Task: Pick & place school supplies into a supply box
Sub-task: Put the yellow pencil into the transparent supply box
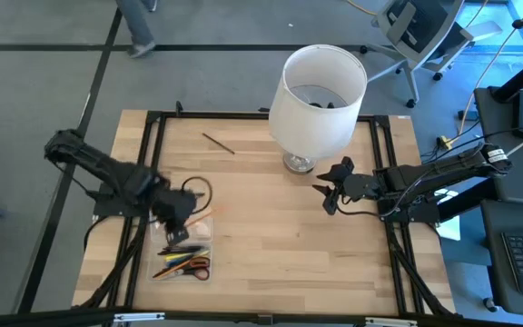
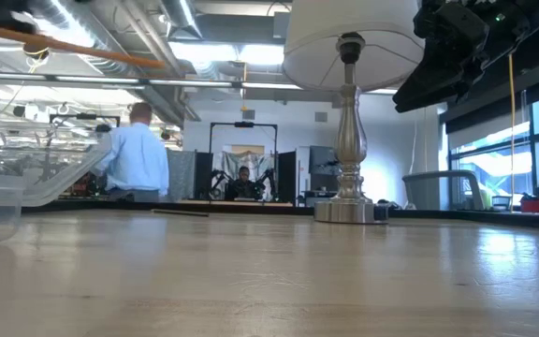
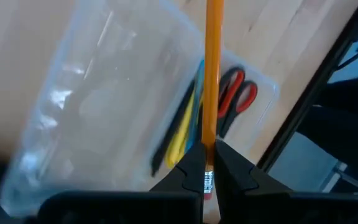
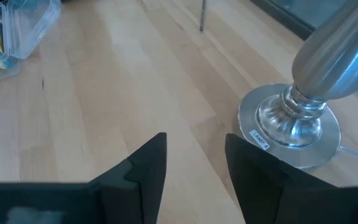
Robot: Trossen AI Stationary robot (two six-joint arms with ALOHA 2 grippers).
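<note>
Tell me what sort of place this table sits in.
Probably a robotics lab or open workshop: another dark robot arm rig behind, exposed ceiling ducts, grey rolling office chair.

Readable text: one small label
A white sticker reading roughly "LAMP" is seen on the lamp base [image 4: 291, 127]; its remaining characters cannot be made out.

light: bright, even, given by ceiling strips [image 2: 204, 51] in the low view | window daylight seen at that view's right | glare: shown on the clear supply box [image 3: 104, 106], lamp base [image 4: 289, 127] | shadows: soft, faint | blur: left wrist view smeared, table foreground [image 2: 269, 290] defocused in the low view | distortion: none noted
</note>
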